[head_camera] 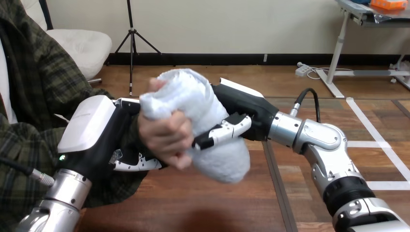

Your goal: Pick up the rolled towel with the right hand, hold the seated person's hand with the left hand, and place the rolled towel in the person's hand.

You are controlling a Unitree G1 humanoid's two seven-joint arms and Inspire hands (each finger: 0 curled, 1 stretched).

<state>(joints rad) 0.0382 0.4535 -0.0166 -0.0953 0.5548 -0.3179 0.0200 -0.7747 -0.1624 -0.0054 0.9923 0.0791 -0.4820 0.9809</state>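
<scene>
Right hand [240,112] curled round rolled towel [196,99], person's hand [165,134] gripping it, left hand [99,133] beside person's wrist [141,137]

The rolled towel [200,104], white and fluffy, is held aloft, tilted from 11 o'clock down to 5 o'clock; the person's hand [164,135] wraps its middle from 9 o'clock, fingers curled round it. The right hand [239,108] clasps it from 3 o'clock.

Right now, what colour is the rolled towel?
The rolled towel is plain white, clearest in the head view, in the person's hand.
</scene>
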